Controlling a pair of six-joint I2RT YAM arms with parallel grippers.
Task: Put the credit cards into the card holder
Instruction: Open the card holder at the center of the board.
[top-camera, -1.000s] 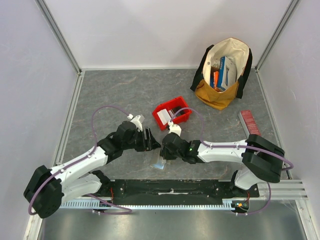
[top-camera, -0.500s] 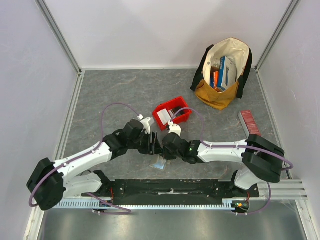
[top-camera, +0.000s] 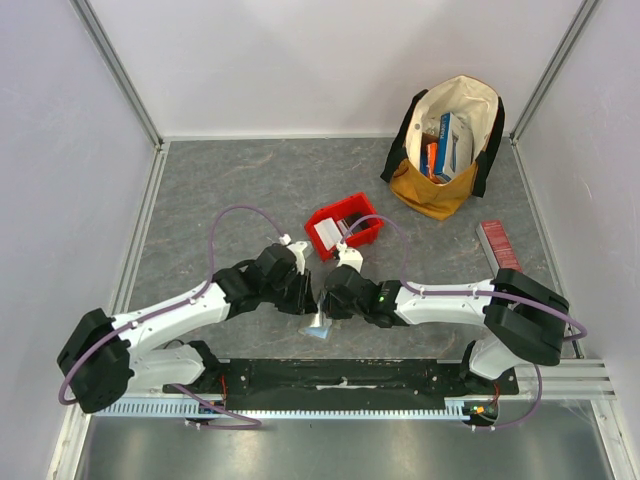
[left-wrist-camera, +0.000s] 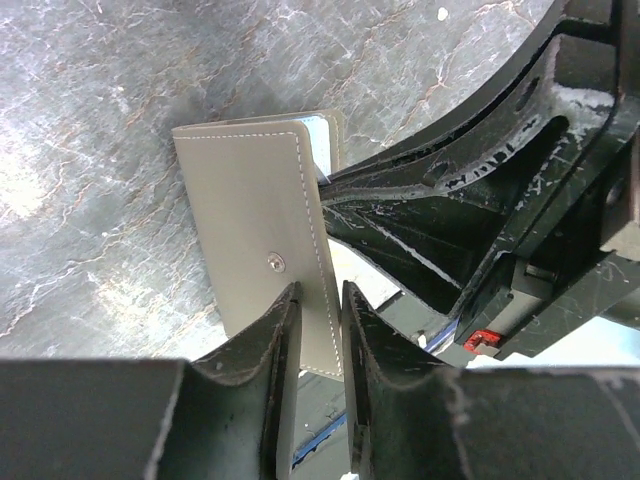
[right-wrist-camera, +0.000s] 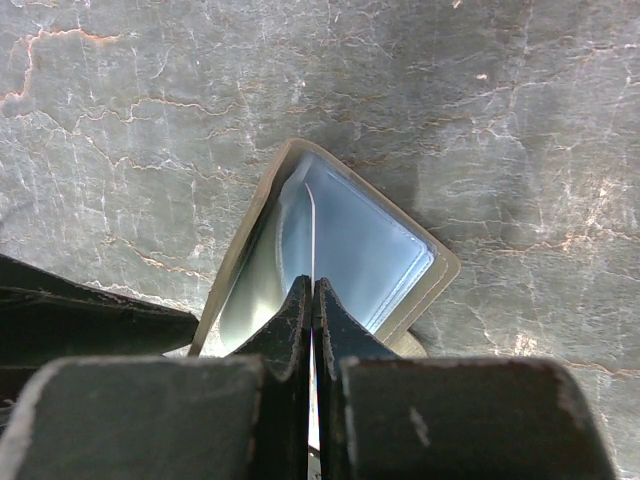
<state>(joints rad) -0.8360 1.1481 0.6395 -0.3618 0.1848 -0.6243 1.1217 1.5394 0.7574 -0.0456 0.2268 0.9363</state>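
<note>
The grey-olive card holder (top-camera: 318, 328) lies open on the table between my two grippers. In the right wrist view its clear sleeve pocket (right-wrist-camera: 385, 245) faces up. My right gripper (right-wrist-camera: 313, 290) is shut on the clear sleeve (right-wrist-camera: 313, 230), seen edge-on. My right gripper (top-camera: 325, 303) sits just above the holder. In the left wrist view the holder's outer flap (left-wrist-camera: 250, 220) with a metal snap stands before my left gripper (left-wrist-camera: 318, 300). Its jaws are a narrow gap apart over the flap's lower edge, gripping nothing. My left gripper (top-camera: 306, 292) is close to the right one.
A red plastic bin (top-camera: 352, 215) holding white cards (top-camera: 326, 235) stands just behind the grippers. A tan and black tote bag (top-camera: 440, 190) with colourful boxes is at the back right. A long red ribbed box (top-camera: 498, 245) lies at the right edge.
My left arm has shifted slightly, keeping its gripper at the card holder beside the right gripper. The right arm has barely moved.
</note>
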